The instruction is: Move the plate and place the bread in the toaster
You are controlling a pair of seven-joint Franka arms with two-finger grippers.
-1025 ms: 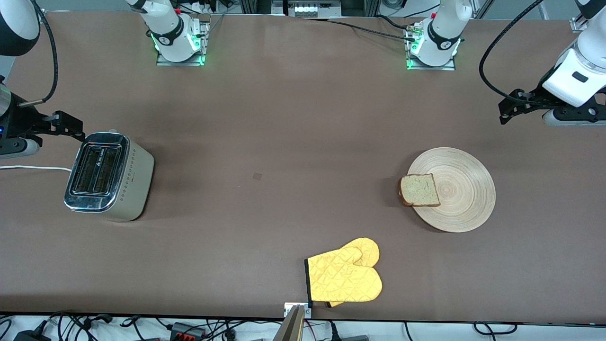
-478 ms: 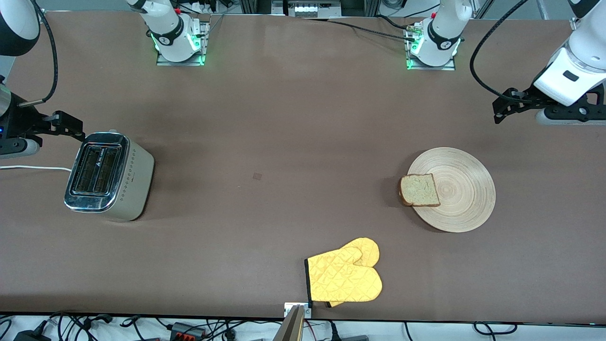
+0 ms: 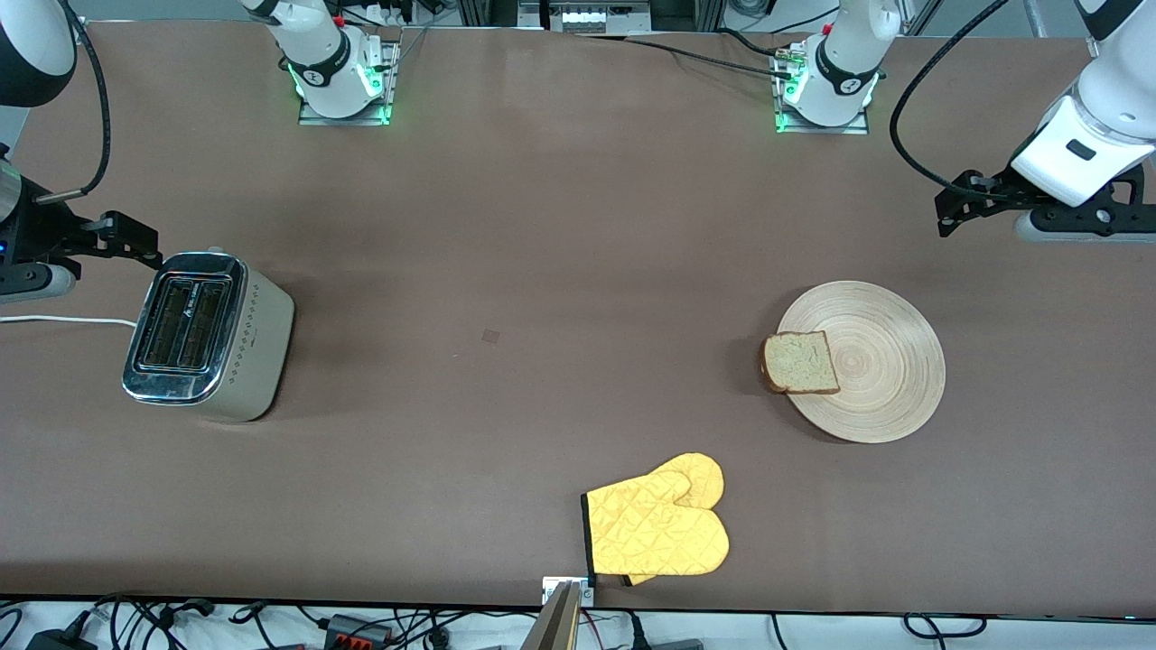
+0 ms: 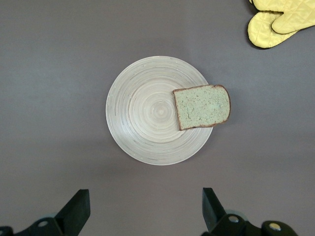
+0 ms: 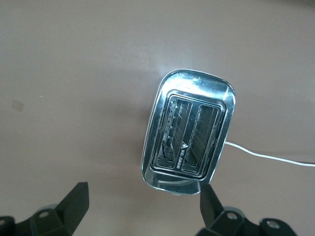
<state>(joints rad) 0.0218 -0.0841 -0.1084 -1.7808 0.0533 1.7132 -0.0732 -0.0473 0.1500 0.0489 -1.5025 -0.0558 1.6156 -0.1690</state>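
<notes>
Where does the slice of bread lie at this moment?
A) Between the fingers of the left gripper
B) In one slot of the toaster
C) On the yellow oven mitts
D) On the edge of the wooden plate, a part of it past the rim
D: the bread lies flat on the plate, at the rim toward the right arm's end of the table, with one side hanging past it; the left wrist view shows the same.

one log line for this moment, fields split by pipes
left gripper open above table by plate | right gripper open, waiting by toaster | bread overhanging plate rim | toaster slots empty
</notes>
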